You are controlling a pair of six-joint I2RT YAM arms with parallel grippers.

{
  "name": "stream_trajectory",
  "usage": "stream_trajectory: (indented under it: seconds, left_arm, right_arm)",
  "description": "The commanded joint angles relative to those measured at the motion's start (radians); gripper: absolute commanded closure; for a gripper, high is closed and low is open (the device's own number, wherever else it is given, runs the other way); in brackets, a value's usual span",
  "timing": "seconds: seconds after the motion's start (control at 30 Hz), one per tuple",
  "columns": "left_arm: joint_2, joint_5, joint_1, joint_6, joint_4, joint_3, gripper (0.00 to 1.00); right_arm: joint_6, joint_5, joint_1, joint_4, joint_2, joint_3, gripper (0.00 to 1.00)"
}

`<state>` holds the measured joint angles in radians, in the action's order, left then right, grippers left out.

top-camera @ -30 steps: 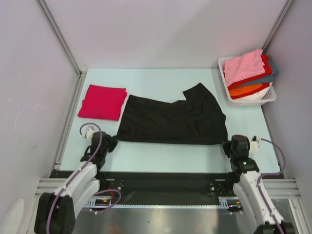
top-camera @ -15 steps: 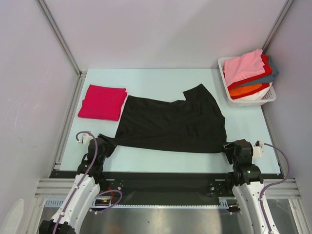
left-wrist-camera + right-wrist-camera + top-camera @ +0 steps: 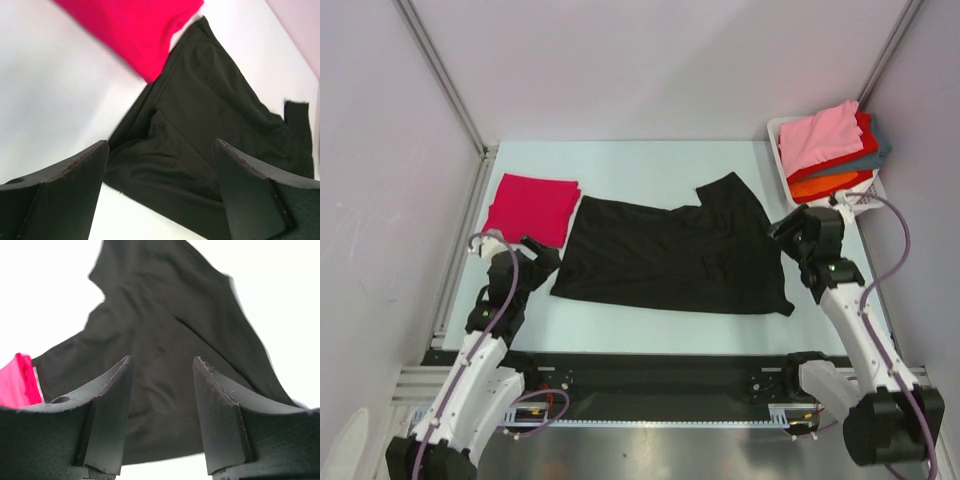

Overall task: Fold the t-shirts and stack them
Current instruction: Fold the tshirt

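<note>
A large black t-shirt [image 3: 670,255] lies spread out in the middle of the table, one flap sticking out toward the back. A magenta-red t-shirt [image 3: 530,208] lies folded to its left. My left gripper [image 3: 542,258] hangs open just off the black shirt's left edge. In the left wrist view the gripper [image 3: 160,150] has nothing between its jaws, with black cloth [image 3: 200,130] and magenta cloth [image 3: 135,30] below. My right gripper [image 3: 782,232] is open at the shirt's right edge. In the right wrist view it [image 3: 162,365] is empty above the black shirt [image 3: 165,315].
A white slatted basket [image 3: 868,204] stands at the back right corner, close behind the right arm. It holds a pile of shirts with a pink one [image 3: 820,135] on top. Grey walls and metal rails close in the table on the left, back and right.
Both grippers held the black shirt's near edge, then opened and let it go. The left one moved up to the shirt's left edge, the right one swung up toward the basket.
</note>
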<state>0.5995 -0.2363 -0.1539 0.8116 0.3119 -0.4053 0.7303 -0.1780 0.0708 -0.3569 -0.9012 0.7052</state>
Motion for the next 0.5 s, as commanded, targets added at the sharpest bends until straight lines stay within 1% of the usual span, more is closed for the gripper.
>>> stream_trajectory:
  seconds: [0.0,0.03,0.07,0.1,0.17,0.2,0.23,0.27,0.3,0.33,0.37,0.4,0.43,0.47]
  left_arm:
    - [0.141,0.091,0.008,-0.107,-0.191,-0.082,0.1]
    - [0.179,0.103,0.007,-0.121,-0.212,-0.136,0.11]
    - [0.219,0.12,0.007,-0.138,-0.247,-0.168,0.12]
    - [0.311,0.117,0.002,-0.153,-0.252,-0.202,0.12]
    - [0.406,0.152,-0.003,-0.182,-0.289,-0.3,0.12]
    - [0.498,0.152,-0.009,-0.213,-0.292,-0.338,0.12]
    - [0.555,0.153,-0.013,-0.229,-0.286,-0.422,0.14]
    - [0.604,0.152,-0.016,-0.238,-0.278,-0.466,0.14]
    - [0.644,0.155,-0.019,-0.253,-0.277,-0.501,0.15]
    - [0.731,0.16,-0.021,-0.264,-0.274,-0.571,0.15]
    - [0.767,0.161,-0.021,-0.272,-0.266,-0.605,0.15]
    - [0.833,0.163,-0.021,-0.284,-0.258,-0.636,0.15]
    - [0.859,0.172,-0.021,-0.291,-0.263,-0.679,0.15]
    - [0.891,0.184,-0.021,-0.308,-0.264,-0.7,0.15]
  right_arm:
    - [-0.149,0.104,0.006,0.143,-0.108,0.114,0.44]
    - [-0.16,0.116,0.006,0.15,-0.129,0.163,0.44]
    - [-0.169,0.115,0.007,0.153,-0.184,0.187,0.44]
    - [-0.199,0.114,0.006,0.159,-0.211,0.21,0.44]
    - [-0.222,0.106,0.006,0.151,-0.305,0.295,0.45]
    - [-0.251,0.101,0.006,0.153,-0.344,0.327,0.45]
    - [-0.262,0.104,0.006,0.157,-0.378,0.352,0.45]
    - [-0.276,0.106,0.006,0.156,-0.454,0.417,0.46]
    - [-0.287,0.104,0.006,0.154,-0.493,0.45,0.47]
    - [-0.302,0.104,0.006,0.154,-0.531,0.482,0.47]
    - [-0.304,0.106,0.007,0.159,-0.577,0.549,0.47]
    - [-0.311,0.11,0.009,0.161,-0.658,0.585,0.47]
    - [-0.322,0.106,0.011,0.159,-0.707,0.629,0.47]
    - [-0.322,0.098,0.012,0.144,-0.755,0.711,0.47]
